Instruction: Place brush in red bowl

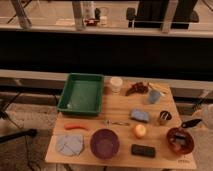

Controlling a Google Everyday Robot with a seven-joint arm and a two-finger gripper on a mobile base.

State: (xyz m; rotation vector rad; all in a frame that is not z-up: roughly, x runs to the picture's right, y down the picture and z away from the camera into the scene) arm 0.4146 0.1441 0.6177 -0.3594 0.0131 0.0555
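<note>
Brush [140, 116]: small grey-blue oblong with a paler patch, lying flat on the bench [122, 107] right of centre, narrower than the bowl is wide. Nothing is touching it. Red bowl [180, 140]: glossy reddish-brown, at the front-right corner, well apart from the brush, with something dark inside. Pincer [191, 123]: dark tip at the right bench edge, just above the bowl's far rim; apart or together, cannot tell. A round orange fruit [140, 130] sits just in front of the brush.
</note>
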